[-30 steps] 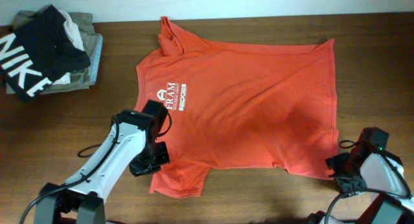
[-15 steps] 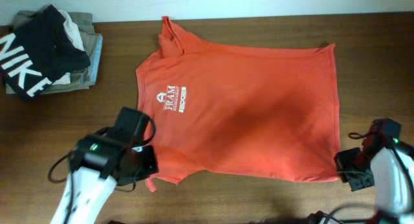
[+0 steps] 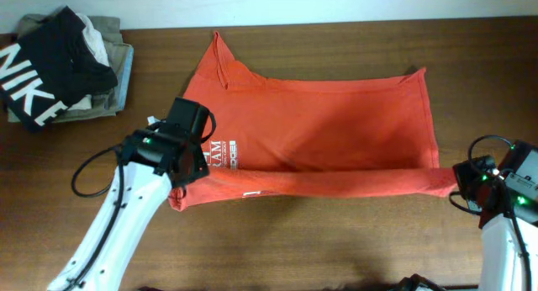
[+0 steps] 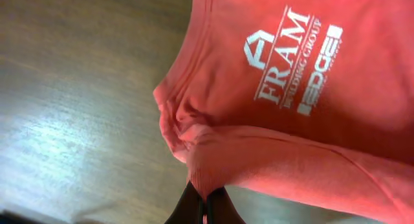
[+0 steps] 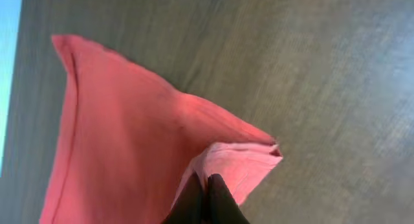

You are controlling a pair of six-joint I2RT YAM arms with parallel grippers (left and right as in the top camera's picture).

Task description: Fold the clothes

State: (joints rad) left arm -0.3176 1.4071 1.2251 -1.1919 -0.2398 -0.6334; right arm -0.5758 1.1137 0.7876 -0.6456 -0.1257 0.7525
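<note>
The red-orange T-shirt (image 3: 319, 127) lies across the middle of the table, its near edge raised and rolled back into a long fold (image 3: 336, 182). My left gripper (image 3: 187, 180) is shut on the bunched cloth at the fold's left end, next to the white chest logo (image 3: 223, 150). In the left wrist view the black fingertips (image 4: 194, 201) pinch the shirt (image 4: 272, 153) below the logo (image 4: 288, 59). My right gripper (image 3: 461, 183) is shut on the hem corner at the fold's right end. The right wrist view shows that gripper (image 5: 208, 183) pinching the corner (image 5: 242, 162).
A pile of other garments sits at the far left corner: a black one with white NIKE letters (image 3: 38, 68) on top of khaki folded ones (image 3: 113, 43). Bare brown table (image 3: 336, 240) lies in front of the shirt, with more beyond its right hem.
The right gripper has shut on the hem corner. Both arms have lifted the shirt's near edge and carried it toward the far side, so the near sleeve and hem now form a fold.
</note>
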